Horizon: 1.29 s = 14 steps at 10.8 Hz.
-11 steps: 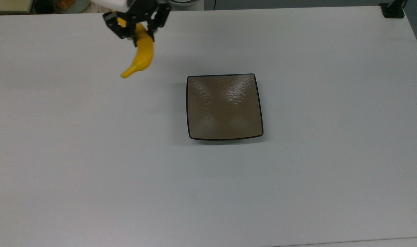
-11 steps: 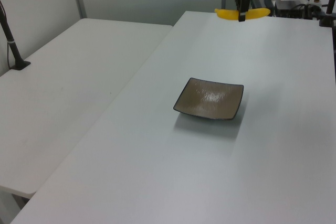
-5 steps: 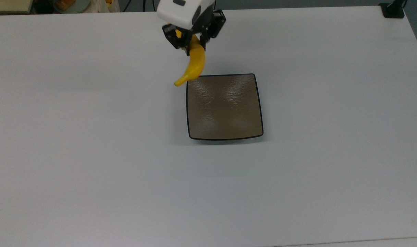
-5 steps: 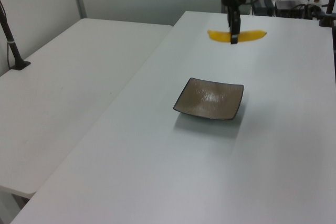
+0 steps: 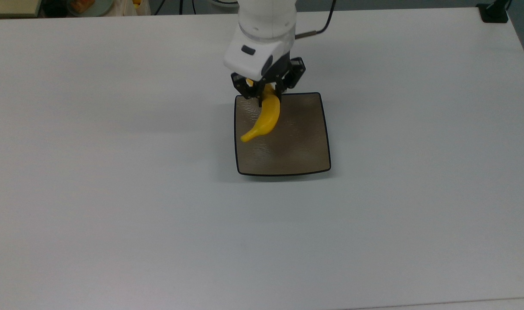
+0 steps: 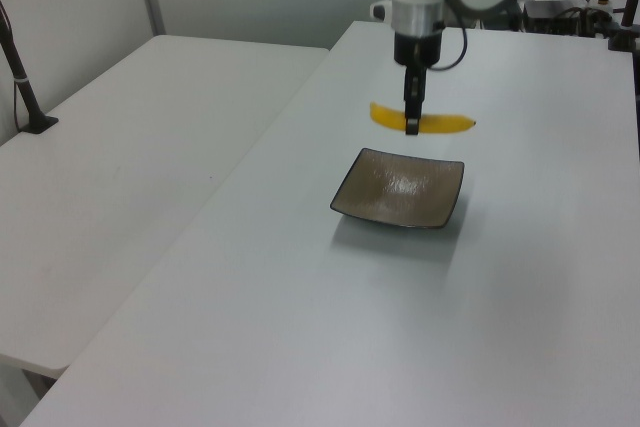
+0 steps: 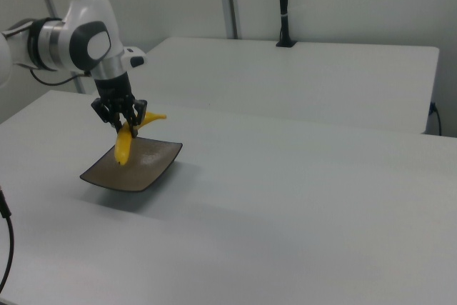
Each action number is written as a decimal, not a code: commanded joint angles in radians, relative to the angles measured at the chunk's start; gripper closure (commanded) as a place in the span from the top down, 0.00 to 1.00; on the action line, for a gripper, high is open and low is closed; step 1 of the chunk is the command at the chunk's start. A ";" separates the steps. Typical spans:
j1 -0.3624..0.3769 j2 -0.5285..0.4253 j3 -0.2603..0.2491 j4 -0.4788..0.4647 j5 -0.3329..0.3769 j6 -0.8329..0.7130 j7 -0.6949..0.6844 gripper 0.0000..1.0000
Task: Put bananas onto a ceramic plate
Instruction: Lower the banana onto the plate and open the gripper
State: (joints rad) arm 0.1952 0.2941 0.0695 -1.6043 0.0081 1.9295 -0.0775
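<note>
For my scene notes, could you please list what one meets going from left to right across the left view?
Black post → banana held in the gripper, above the square brown plate.

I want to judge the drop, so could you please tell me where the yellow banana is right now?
The smooth yellow curved banana hangs clamped in the black pincer, above the far-left part of the square brown ceramic plate in the top view, not touching it.

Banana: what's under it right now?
The ceramic plate, bare, sits on the table below the banana, held above it in the claw. The stem end sticks out of the claw.
</note>
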 commanded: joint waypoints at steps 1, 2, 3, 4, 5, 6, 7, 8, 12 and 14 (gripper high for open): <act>0.039 0.039 0.000 -0.072 0.009 0.144 0.067 0.00; 0.043 0.060 0.000 -0.085 0.009 0.179 0.070 0.00; 0.046 0.085 0.004 -0.085 0.009 0.202 0.071 0.00; 0.050 0.100 0.004 -0.083 0.009 0.233 0.073 0.00; 0.055 0.108 0.004 -0.086 0.009 0.261 0.087 0.00; 0.059 0.123 0.004 -0.085 0.009 0.269 0.097 0.00; 0.059 0.132 0.004 -0.085 0.007 0.270 0.099 0.00; 0.059 0.140 0.004 -0.085 0.007 0.275 0.099 0.01; 0.061 0.152 0.006 -0.083 0.007 0.276 0.099 0.15; 0.058 0.152 0.006 -0.080 0.007 0.275 0.099 0.74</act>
State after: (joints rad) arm 0.2461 0.4396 0.0780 -1.6704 0.0081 2.1767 0.0041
